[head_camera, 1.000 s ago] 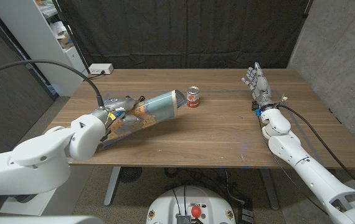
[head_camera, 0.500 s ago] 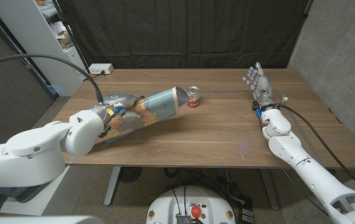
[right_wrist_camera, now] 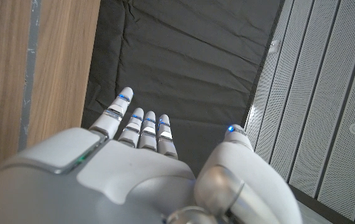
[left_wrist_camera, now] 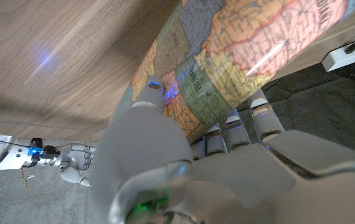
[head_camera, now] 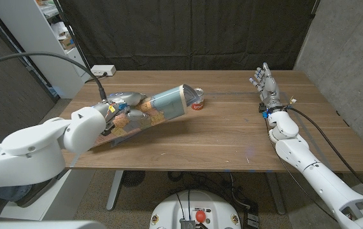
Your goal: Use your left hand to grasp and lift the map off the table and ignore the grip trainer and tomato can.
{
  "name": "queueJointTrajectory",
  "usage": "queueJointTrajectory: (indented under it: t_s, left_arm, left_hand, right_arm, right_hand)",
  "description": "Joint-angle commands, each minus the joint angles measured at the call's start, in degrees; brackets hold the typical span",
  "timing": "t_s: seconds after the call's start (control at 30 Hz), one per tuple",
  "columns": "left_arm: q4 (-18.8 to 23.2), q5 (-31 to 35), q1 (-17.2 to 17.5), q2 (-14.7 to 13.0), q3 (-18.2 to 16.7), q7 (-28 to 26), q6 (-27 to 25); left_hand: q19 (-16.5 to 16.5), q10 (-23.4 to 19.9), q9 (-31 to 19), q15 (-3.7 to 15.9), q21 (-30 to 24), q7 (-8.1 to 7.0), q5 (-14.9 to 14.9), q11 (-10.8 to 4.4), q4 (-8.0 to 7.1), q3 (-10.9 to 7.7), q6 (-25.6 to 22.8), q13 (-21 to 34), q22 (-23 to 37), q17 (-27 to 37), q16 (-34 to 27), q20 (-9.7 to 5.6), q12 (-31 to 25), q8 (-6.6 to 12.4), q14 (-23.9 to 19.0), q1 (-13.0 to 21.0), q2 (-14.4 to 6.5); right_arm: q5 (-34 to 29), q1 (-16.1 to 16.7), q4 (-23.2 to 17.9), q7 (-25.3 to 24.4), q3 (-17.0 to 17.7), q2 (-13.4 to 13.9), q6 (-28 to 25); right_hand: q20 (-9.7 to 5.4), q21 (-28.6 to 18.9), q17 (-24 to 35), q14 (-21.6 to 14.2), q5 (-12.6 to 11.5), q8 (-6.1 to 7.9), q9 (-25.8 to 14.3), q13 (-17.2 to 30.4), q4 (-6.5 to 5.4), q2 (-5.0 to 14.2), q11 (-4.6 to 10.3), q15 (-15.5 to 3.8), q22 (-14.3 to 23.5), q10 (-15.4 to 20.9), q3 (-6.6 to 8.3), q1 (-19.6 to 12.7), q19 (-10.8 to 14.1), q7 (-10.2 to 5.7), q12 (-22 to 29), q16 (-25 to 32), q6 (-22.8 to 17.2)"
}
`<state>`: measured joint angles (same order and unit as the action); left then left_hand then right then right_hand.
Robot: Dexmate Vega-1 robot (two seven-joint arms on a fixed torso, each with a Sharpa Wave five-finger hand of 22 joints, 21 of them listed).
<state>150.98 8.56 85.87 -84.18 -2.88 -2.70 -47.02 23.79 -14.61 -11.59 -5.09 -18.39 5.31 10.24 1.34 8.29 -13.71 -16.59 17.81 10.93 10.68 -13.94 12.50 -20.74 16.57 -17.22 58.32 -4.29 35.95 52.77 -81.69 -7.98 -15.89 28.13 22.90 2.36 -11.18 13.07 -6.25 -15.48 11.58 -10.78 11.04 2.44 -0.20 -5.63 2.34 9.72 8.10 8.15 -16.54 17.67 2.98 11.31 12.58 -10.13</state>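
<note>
The map is a rolled tube printed in blue, yellow and orange. My left hand grips it around its middle and holds it tilted above the table, its far end raised toward the tomato can. In the left wrist view the map lies across my left hand, thumb on one side and fingers on the other. The tomato can is partly hidden behind the map's end. My right hand stands open near the table's far right, fingers straight; the right wrist view shows my right hand holding nothing.
A white power strip lies at the table's far left corner. A white shelf unit stands left of the table. A black curtain hangs behind, and a grey wall is to the right.
My left hand has lifted the map higher and carried it a little to the right, so its far end now covers part of the tomato can. The right hand has stayed put.
</note>
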Motion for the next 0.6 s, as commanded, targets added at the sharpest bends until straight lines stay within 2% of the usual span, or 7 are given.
queueJointTrajectory:
  t_s: [0.03, 0.6]
  left_arm:
    - [-0.6, 6.7, 1.4, 4.9, -3.8, 7.1, 4.2]
    - [0.2, 12.1, -0.9, 9.1, -3.4, 13.0, 5.5]
  left_hand:
    - [-0.3, -0.7, -0.2, 0.30, 0.1, 0.03, 0.2, 0.10, 0.10, 0.20, -0.5, 0.2, 0.1, 0.0, 0.4, 0.12, 0.2, 0.02, -0.5, 0.7, -0.1]
    - [-0.4, -0.9, -0.2, 0.38, 0.4, -0.02, 0.2, 0.13, 0.15, 0.31, -0.7, 0.2, 0.1, 0.0, 0.5, 0.11, 0.4, -0.20, -0.6, 0.8, -0.1]
  right_arm:
    - [-0.2, 0.3, -0.5, -0.4, 0.1, 0.0, -0.1]
    - [0.0, -0.4, 0.5, 0.1, 0.0, -0.4, 0.1]
  right_hand:
    - [0.17, 0.0, 0.1, -0.7, -0.2, -0.16, -0.3, 0.1, 0.15, -0.14, -0.06, 0.06, 0.1, 0.2, -0.12, -0.5, 0.6, 0.22, 0.1, 0.2, -0.3]
    - [0.16, 0.0, 0.1, -0.7, -0.2, -0.16, -0.3, 0.1, 0.20, -0.09, -0.06, -0.01, 0.1, 0.2, -0.17, -0.5, 0.7, 0.25, 0.1, 0.1, -0.4]
